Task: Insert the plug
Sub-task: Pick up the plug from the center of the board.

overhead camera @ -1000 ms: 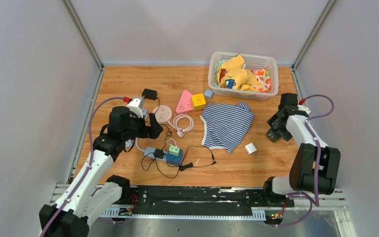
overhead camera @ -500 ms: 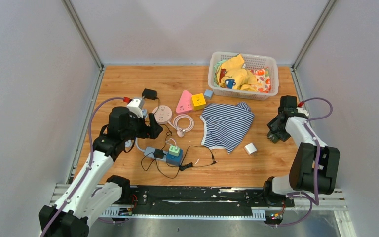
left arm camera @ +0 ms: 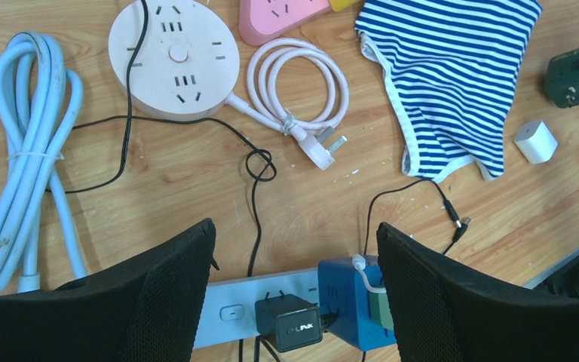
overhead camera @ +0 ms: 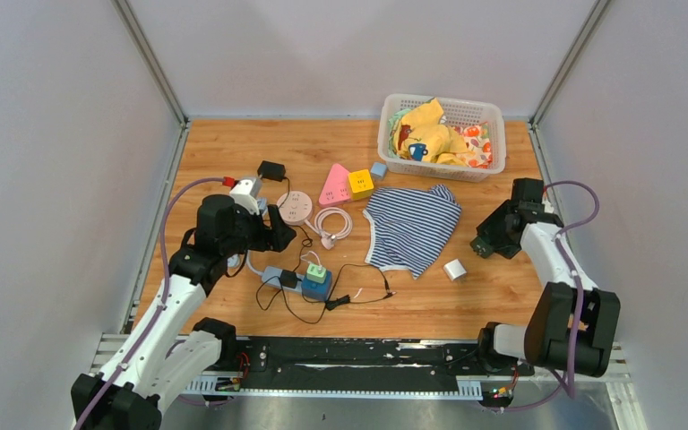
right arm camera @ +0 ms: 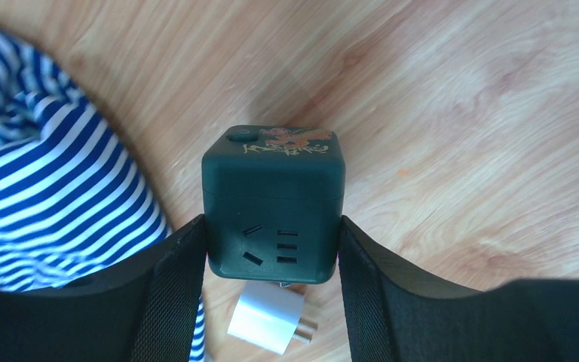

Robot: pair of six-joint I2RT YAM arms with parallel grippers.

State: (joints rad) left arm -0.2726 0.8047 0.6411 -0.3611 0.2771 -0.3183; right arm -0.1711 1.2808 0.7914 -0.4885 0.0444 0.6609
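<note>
Top view: my L gripper (overhead camera: 279,235) hangs over the cable mess at left-centre of the table (overhead camera: 224,143), just beyond the white power strip (overhead camera: 271,271). The strip carries a black adapter (overhead camera: 288,279) and, at its right end, a blue cube (overhead camera: 319,288). My R gripper (overhead camera: 491,238) is over on the right side, clamped on a dark green cube socket (overhead camera: 481,247). The white plug (overhead camera: 454,270) lies on the wood just near-left of that cube, near the striped cloth (overhead camera: 412,226) but apart from it. Farther back are a round socket (overhead camera: 295,206), a pink triangular socket (overhead camera: 334,184), a yellow cube (overhead camera: 360,183) and a basket (overhead camera: 500,134) w/ cloths in it. L wrist view: my L fingers (left arm camera: 170,294) are spread wide, so that hand is released and grips nothing. The strip, black adapter and blue cube sit under the gap, w/ a thin black wire looping across the wood beyond. A light-blue cable bundle (left arm camera: 22,151) lies far left and a coiled white cord (left arm camera: 298,87) runs from the round socket. The plug shows small at the right edge, just below the green cube. R wrist view: my R fingers (right arm camera: 162,283) press both side faces of the green cube, its slotted face toward the cam. The plug lies below it on the wood, pins to the right, its top partly hidden by the cube. I can't tell whether the cube touches the table.
</note>
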